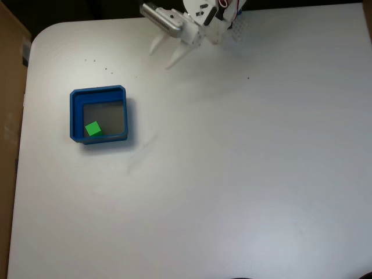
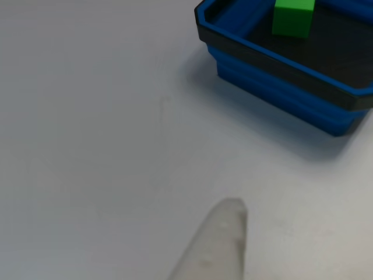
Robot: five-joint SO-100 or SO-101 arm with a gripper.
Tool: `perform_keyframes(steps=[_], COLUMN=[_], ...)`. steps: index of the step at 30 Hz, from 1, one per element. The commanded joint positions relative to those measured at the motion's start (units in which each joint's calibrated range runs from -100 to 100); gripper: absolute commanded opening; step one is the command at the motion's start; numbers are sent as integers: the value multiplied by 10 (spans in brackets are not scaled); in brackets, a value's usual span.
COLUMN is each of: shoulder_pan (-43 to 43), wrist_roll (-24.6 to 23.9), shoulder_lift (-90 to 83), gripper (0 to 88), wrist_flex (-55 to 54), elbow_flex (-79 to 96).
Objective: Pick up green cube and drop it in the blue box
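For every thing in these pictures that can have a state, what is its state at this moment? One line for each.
green cube: inside the blue box, resting on its floor in the lower-left corner in the fixed view, not held.
blue box: upright on the table, holding the cube.
end effector: open, empty, at the table's far edge, well apart from the box.
table: white, bearing the box.

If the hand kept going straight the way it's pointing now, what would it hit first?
Probably the bare white table. In the fixed view the empty hand points down-left, roughly toward the blue box holding the green cube, but depth is unclear.
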Motion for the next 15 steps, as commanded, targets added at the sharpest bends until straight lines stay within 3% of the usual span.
perform_keyframes(steps=[1, 15], shoulder_pan=[-3, -12], wrist_roll=[2, 2], shoulder_lift=[-88, -320], gripper=[242, 233], wrist_flex=[-15, -15], elbow_flex=[47, 249])
